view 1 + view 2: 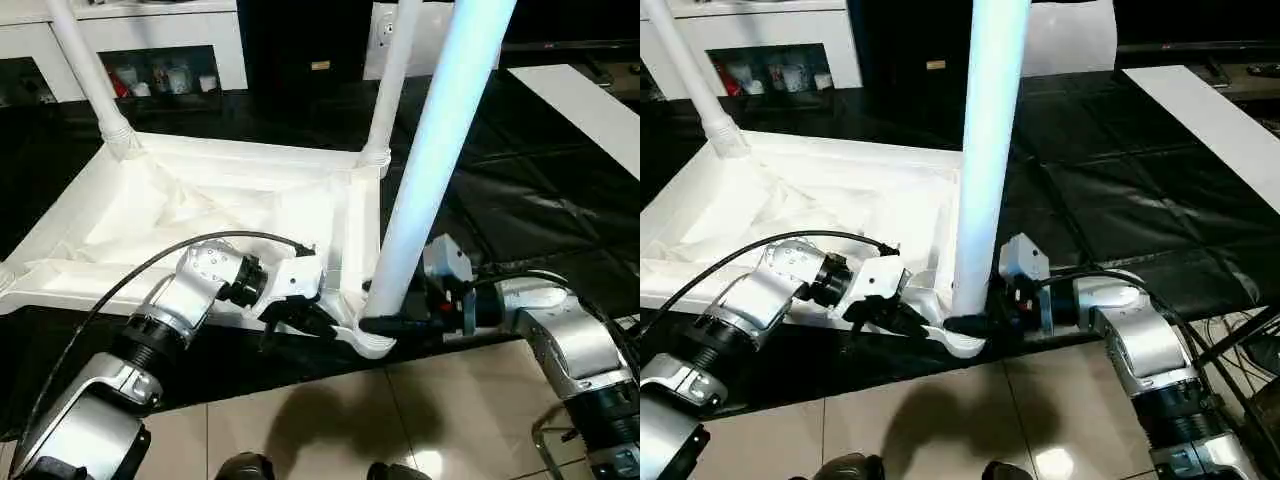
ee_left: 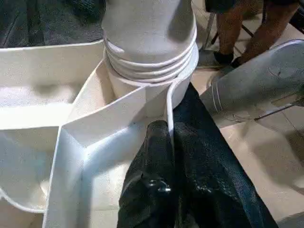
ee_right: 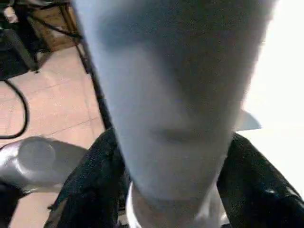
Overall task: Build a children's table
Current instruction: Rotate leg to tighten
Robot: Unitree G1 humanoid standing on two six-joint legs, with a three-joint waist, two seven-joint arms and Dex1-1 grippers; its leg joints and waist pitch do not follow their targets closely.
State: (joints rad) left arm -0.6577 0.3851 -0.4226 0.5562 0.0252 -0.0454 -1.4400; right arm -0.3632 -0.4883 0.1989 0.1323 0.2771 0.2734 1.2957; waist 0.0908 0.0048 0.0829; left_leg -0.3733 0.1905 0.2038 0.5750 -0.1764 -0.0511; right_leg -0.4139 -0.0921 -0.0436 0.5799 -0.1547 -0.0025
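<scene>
Nearest us, at the surface's front edge, we had our left end effector [image 1: 296,318] closed and pressed against the rim of the upturned tabletop [image 1: 150,215] beside its near corner socket [image 1: 368,342], seemingly steadying it. Our right end effector [image 1: 392,324] had its two black fingers either side of the base of the near leg [image 1: 430,170], which stood upright in that socket; whether the fingers were clamping it or just bracketing it we could not tell. In the left wrist view the leg's ringed foot sat down inside the socket, so we judged this leg to be in place or nearly so. Farther back, two more legs, the far-left leg [image 1: 85,65] and the far-right leg [image 1: 392,80], rose from their corner sockets. We judged three of four legs fitted, the fourth corner and the turning over of the table remaining. The tabletop lay ribbed side up on the black-covered surface [image 1: 520,190]. Beyond it stood a white cabinet [image 1: 150,45] with small items inside. Tan floor tiles [image 1: 400,420] lay below the edge.
</scene>
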